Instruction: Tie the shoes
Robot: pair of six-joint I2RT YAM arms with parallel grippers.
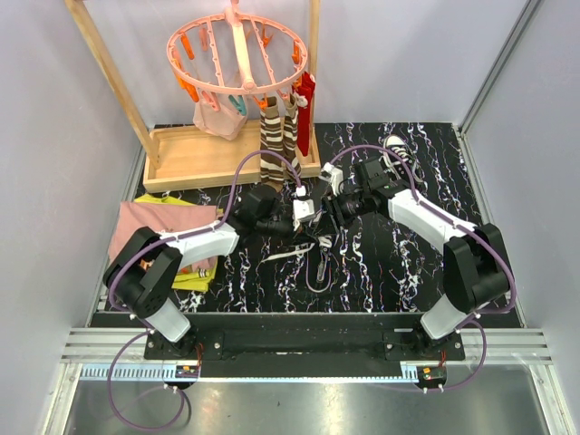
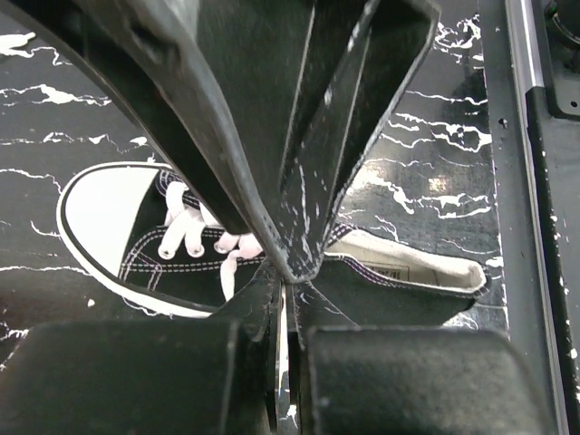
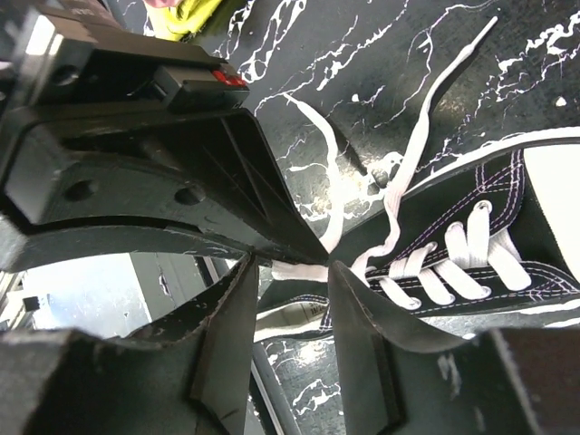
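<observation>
One black sneaker [image 2: 172, 272] with a white toe cap lies on the black marbled table under both grippers; it also shows in the right wrist view [image 3: 471, 227]. My left gripper [image 2: 286, 285] is shut on a thin white lace just above the shoe's opening. My right gripper [image 3: 292, 267] is open, its tips on either side of a taut stretch of white lace [image 3: 304, 270], touching the left gripper's tips. Loose lace ends [image 1: 317, 267] trail toward the left. The second sneaker [image 1: 396, 147] stands at the back right.
A wooden rack tray [image 1: 208, 159] stands at the back left. Above it hangs a pink clip hanger [image 1: 237, 54] with brown striped socks [image 1: 276, 140]. Pink cloth [image 1: 154, 227] and yellow cloth [image 1: 195, 276] lie at the left edge.
</observation>
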